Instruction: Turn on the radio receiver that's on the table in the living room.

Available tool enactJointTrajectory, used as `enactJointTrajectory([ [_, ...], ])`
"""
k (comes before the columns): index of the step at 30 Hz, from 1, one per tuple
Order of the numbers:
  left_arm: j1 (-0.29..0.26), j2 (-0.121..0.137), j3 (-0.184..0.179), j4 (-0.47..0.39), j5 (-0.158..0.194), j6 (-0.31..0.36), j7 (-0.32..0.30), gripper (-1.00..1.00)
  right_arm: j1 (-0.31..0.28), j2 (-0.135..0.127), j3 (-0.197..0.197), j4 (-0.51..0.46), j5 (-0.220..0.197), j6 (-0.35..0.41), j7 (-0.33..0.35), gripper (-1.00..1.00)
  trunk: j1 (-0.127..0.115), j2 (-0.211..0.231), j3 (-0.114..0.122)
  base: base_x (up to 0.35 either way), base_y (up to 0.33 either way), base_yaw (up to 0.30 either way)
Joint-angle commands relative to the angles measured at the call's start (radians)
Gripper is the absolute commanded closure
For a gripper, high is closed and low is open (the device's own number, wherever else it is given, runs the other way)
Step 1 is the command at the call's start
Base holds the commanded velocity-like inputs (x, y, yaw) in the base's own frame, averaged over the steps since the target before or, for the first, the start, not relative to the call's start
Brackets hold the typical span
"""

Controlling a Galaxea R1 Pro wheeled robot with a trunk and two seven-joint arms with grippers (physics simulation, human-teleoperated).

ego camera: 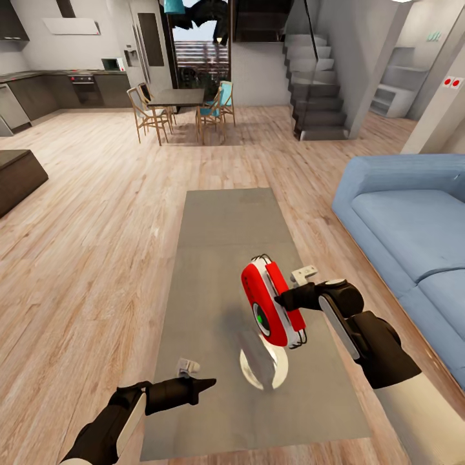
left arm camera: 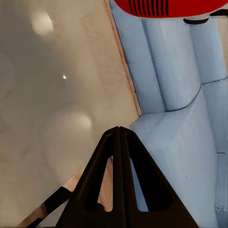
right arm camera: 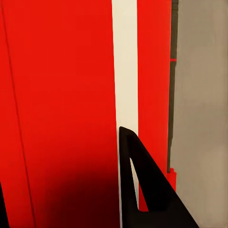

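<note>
Head view, radio: the radio [ego camera: 271, 303] is lifted off the table [ego camera: 219, 258], tilted, above the near half and toward the right long edge, its green dial facing the near-left. Its shadow and a pale disc [ego camera: 261, 368] lie on the top beneath it.
Head view, right arm: the right gripper [ego camera: 284, 301] comes in from the sofa [ego camera: 413, 226] side, forearm bent across the table's right long edge, fingertips against the radio's side.
Head view, left arm: the left gripper [ego camera: 205, 385] reaches over the near left corner, pointing toward the radio, well apart from it.
Left wrist view: the left fingers [left arm camera: 118, 142] meet at the tips with nothing between them; the radio's red underside [left arm camera: 166, 7] hangs beyond, over table top and sofa.
Right wrist view: red shell and a white stripe [right arm camera: 124, 61] sit hard against one dark finger [right arm camera: 142, 180]; a sliver of a second shows at the other side, so the radio appears clamped between them.
Handling: likely light, rigid and glossy, so slippery; the flat sides look the safest hold, leaving the thin handle and the dial free.
Next: probably the free left gripper must press a control, which I cannot locate.
</note>
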Motion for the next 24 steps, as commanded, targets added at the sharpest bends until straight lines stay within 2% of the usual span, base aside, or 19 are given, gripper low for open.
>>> enactJointTrajectory([
  [1,0.000,0.000,0.000,0.007,0.000,0.000,0.000,1.00,0.000,0.000,0.001,0.001,-0.004,0.000,0.000,1.00,0.000,0.000,0.000,0.000,0.000,0.000],
  [8,0.000,0.001,0.000,0.039,-0.001,0.000,0.006,1.00,0.000,-0.003,0.002,0.076,-0.004,0.000,0.000,1.00,0.000,0.000,0.000,0.000,0.000,0.000],
  [16,0.000,-0.002,0.001,0.067,0.003,0.001,0.085,1.00,0.000,-0.004,0.006,0.114,-0.007,0.000,0.000,1.00,0.000,0.000,0.000,0.000,0.000,0.000],
  [24,0.000,-0.006,0.001,0.097,0.004,0.000,0.104,1.00,0.000,-0.005,0.037,0.127,-0.051,0.000,0.001,1.00,0.000,0.000,0.000,0.000,0.000,0.000],
])
